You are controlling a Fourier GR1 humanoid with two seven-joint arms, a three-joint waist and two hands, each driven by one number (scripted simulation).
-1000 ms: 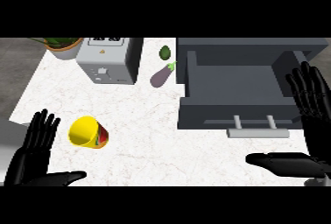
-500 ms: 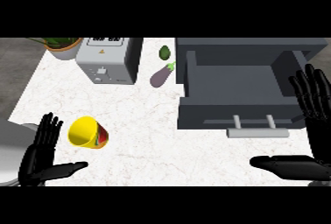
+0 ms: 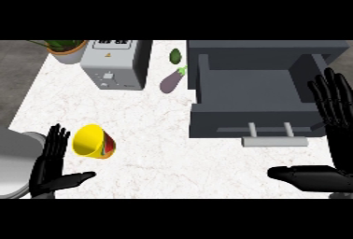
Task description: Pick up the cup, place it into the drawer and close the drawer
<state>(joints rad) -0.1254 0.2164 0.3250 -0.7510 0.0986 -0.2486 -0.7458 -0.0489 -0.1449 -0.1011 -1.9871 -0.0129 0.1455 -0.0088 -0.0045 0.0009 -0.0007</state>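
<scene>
- White marble counter (image 3: 179, 158) across pretty much the whole view.
- Grey drawer (image 3: 255, 93) at 2 o'clock, standing open, nothing inside, handle (image 3: 274, 140) on the side facing 6.
- Silver toaster (image 3: 114, 65) at 11 o'clock, near the back edge.
- Right hand (image 3: 339, 140) at 4 o'clock, released: fingers straight and pointing to 12 beside the drawer's right wall, thumb stuck out toward 9, holding nothing.
- Left hand (image 3: 50, 170) at 8 o'clock, also released, fingers straight up, thumb out toward 3, nothing in it.
- Potted plant (image 3: 67, 51) at 11 o'clock, just left of the toaster.
- Yellow cup (image 3: 93, 141) at 8 o'clock, standing upright on the counter, just beside the left fingertips, not held, well apart from the drawer.
- Purple eggplant (image 3: 172, 80) at 12 o'clock, between toaster and drawer.
- Small green fruit (image 3: 175, 56) just behind the eggplant.
</scene>
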